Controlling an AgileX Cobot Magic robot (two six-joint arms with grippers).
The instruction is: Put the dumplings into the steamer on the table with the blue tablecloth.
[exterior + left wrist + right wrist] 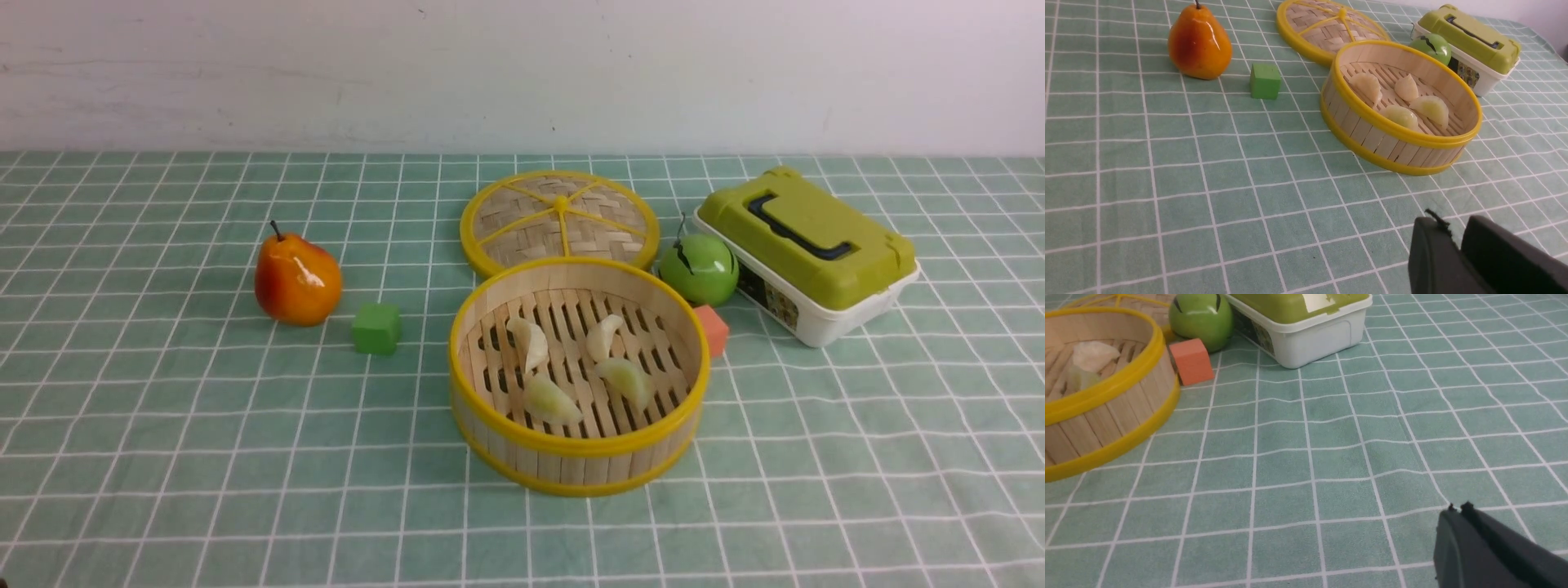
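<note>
The steamer (575,457) stands mid-table on the blue tablecloth (204,457). Several pale dumplings (627,380) lie on its slatted floor, none outside it. They also show in the left wrist view (1429,109) inside the steamer (1372,139). The right wrist view shows part of the steamer (1106,416) with a dumpling (1094,355) in it. My left gripper (1453,225) is slightly open and empty, low over the cloth, nearer the robot than the steamer. My right gripper (1457,508) is shut and empty over the cloth, to the right of the steamer. Neither arm shows in the front view.
A flat woven lid (559,216) with yellow spokes lies behind the steamer. A green apple (699,268), an orange cube (712,328) and a green-lidded white box (808,249) are at its right. An orange pear (296,280) and a green cube (376,328) are at its left.
</note>
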